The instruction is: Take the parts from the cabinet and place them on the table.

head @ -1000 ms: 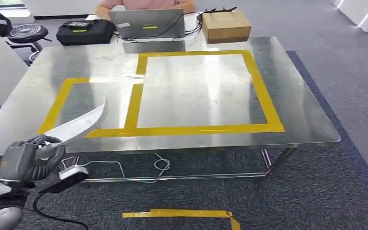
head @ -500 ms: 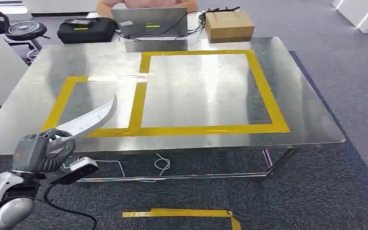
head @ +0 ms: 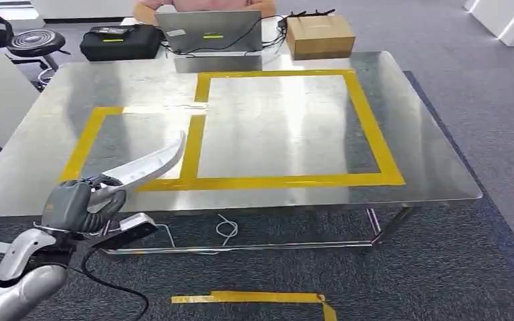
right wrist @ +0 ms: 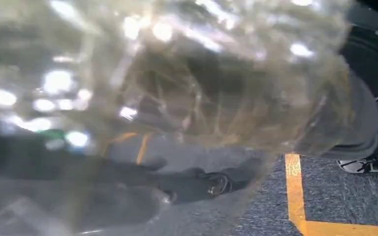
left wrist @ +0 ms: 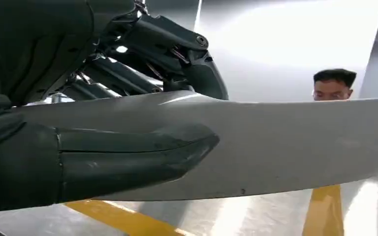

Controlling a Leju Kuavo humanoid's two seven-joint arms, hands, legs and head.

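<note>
My left hand (head: pixel 80 204) grips one end of a long curved light-grey part (head: pixel 144 164). The part slants up and to the right over the front left edge of the steel table (head: pixel 274 127), its tip above the small yellow-taped square. In the left wrist view the part (left wrist: pixel 285 142) runs across the picture, with my thumb (left wrist: pixel 128 152) on its near face and the dark fingers (left wrist: pixel 177 49) behind it. In the right wrist view a crinkled clear plastic bag (right wrist: pixel 177 73) lies close over my right hand (right wrist: pixel 197 182); dark fingers show through the plastic.
At the table's far edge stand a laptop (head: pixel 207 32), a cardboard box (head: pixel 318 35) and a black case (head: pixel 117 41), with a person (head: pixel 201 5) behind them. An office chair (head: pixel 37 43) is at the far left. Yellow tape (head: pixel 254 299) marks the carpet.
My left hand has carried the grey part to the right and further over the table's front edge. The camera shifted slightly at first.
</note>
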